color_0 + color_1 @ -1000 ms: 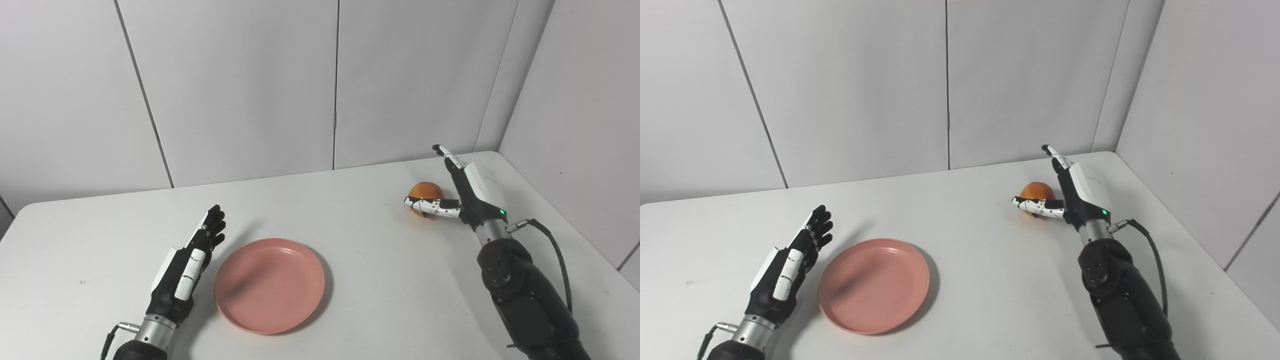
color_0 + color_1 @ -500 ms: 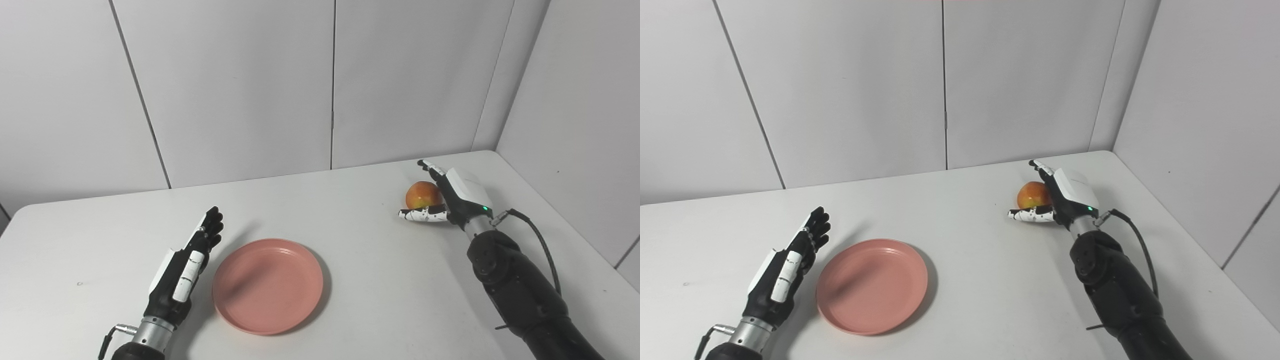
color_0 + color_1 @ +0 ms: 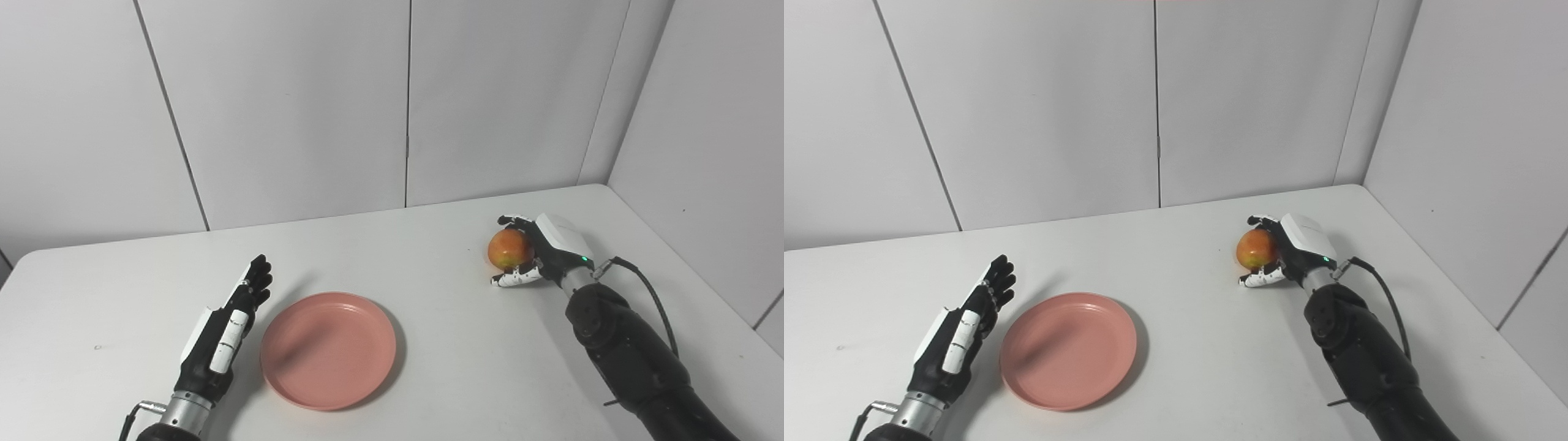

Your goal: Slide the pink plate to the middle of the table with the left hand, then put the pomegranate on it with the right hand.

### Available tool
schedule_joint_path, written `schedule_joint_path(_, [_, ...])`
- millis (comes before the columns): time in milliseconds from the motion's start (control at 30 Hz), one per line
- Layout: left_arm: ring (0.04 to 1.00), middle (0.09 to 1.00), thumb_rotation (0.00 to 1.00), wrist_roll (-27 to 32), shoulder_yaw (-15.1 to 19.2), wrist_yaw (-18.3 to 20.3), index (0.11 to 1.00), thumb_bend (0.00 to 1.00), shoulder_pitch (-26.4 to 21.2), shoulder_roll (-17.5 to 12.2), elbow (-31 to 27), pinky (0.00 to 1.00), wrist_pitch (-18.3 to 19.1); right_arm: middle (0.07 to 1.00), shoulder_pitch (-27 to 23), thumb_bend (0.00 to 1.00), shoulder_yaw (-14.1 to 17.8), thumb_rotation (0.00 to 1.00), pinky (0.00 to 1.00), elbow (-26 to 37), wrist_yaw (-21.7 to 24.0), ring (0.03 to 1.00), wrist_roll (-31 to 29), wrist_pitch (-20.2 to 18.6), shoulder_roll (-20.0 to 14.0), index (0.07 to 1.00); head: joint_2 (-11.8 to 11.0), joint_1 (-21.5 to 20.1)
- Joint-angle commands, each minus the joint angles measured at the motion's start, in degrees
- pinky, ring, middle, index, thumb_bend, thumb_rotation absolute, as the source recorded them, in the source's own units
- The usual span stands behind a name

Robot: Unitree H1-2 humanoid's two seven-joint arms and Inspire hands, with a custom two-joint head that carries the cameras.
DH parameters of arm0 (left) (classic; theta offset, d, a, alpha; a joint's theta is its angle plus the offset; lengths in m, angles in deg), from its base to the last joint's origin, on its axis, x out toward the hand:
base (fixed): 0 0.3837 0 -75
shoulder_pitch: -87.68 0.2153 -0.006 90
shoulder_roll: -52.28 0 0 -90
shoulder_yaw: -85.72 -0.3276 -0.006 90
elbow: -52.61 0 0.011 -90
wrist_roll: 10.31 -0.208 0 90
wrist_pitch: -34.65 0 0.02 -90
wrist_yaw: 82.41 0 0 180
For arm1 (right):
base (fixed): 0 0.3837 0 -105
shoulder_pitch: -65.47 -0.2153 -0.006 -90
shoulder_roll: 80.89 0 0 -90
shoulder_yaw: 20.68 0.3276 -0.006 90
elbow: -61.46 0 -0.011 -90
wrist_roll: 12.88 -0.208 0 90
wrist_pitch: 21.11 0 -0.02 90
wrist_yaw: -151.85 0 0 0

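White desk (image 3: pixel 465 367) fills the lower part of both views, with pale wall panels (image 3: pixel 294 104) behind it and along the right side. At the left, the left hand (image 3: pixel 223 334) lies low over the desk with its black fingers (image 3: pixel 260 282) stretched out straight and spread a little, grasping nothing; it sits just beside the left rim of the plate (image 3: pixel 328 349), and I cannot tell whether it touches that rim. That pink plate rests flat on the desk, somewhat left of the middle, and nothing lies on it. Well apart from it, toward the far right corner, the pomegranate (image 3: pixel 509 249) shows orange-red with a yellowish patch. The right hand (image 3: pixel 1292 254) is wrapped around it, its fingers (image 3: pixel 1260 220) curled around the far side and the white thumb (image 3: pixel 513 279) tucked beneath the near side. Whether the fruit touches the desk or is raised off it cannot be told. A black cable (image 3: pixel 649 294) loops from the right wrist along the forearm.
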Motion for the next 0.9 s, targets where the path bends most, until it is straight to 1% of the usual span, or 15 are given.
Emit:
schedule_joint_path(0, [0.991,1.0,1.0,0.6,0.0,-0.5,1.0,0.69,1.6,0.1,0.6,0.98,0.1,0.652,-1.9,0.73,1.3,0.01,0.45,2.3,-2.5,0.545,-0.6,-0.5,-0.3,0.697,0.1,0.1])
schedule_joint_path(67, [0.992,1.0,1.0,0.7,0.0,-0.4,1.0,0.69,1.6,0.1,0.5,0.99,0.4,0.619,-1.6,0.7,1.8,0.0,0.44,2.6,-3.6,0.533,-0.8,0.0,0.0,0.652,0.1,0.1])
schedule_joint_path(100, [0.993,1.0,1.0,0.8,0.0,-0.4,1.0,0.69,1.7,0.1,0.5,0.99,0.4,0.558,-1.5,0.61,1.9,0.0,0.42,2.6,-4.2,0.475,-0.8,0.3,0.1,0.597,0.1,0.1])
schedule_joint_path(133, [0.993,1.0,1.0,0.7,0.0,-0.4,1.0,0.69,1.6,0.1,0.5,0.99,0.6,0.521,-1.4,0.55,2.0,0.0,0.41,2.8,-4.8,0.438,-0.8,0.3,0.2,0.563,0.1,0.1])
schedule_joint_path(200, [0.992,1.0,1.0,0.7,0.0,-0.4,1.0,0.7,1.6,0.2,0.4,0.99,0.8,0.488,-1.2,0.52,2.2,0.0,0.38,3.2,-5.3,0.409,-0.7,0.2,0.3,0.547,0.1,0.1])
schedule_joint_path(267, [0.992,1.0,1.0,0.7,0.0,-0.5,1.0,0.7,1.7,0.2,0.3,0.99,0.8,0.48,-1.2,0.51,2.2,0.0,0.37,3.3,-5.8,0.403,-0.7,0.3,0.3,0.544,0.1,0.1])
schedule_joint_path(400, [0.991,1.0,1.0,0.3,0.0,-0.6,1.0,0.69,1.6,0.2,0.4,0.98,0.4,0.523,-0.9,0.51,2.4,0.0,0.39,4.1,-6.9,0.427,-0.9,1.0,0.6,0.5,0.1,0.0])
schedule_joint_path(600, [0.993,1.0,1.0,0.6,0.0,-0.4,1.0,0.69,1.6,0.3,0.6,0.99,0.5,0.526,-0.6,0.51,2.8,0.0,0.38,5.8,-8.3,0.429,-1.8,2.1,1.1,0.496,0.1,0.1])
schedule_joint_path(733, [0.991,1.0,1.0,0.4,0.0,-0.6,1.0,0.68,1.3,0.4,1.2,0.99,0.1,0.52,-0.3,0.51,3.1,0.0,0.38,7.1,-9.1,0.427,-3.1,4.3,1.5,0.498,-0.1,0.3])
schedule_joint_path(867, [0.993,1.0,1.0,0.5,0.0,-0.5,1.0,0.68,1.4,0.5,0.9,0.99,0.6,0.501,0.6,0.51,2.7,0.0,0.37,11.5,-9.2,0.416,-3.2,4.3,2.5,0.514,-0.1,0.5])
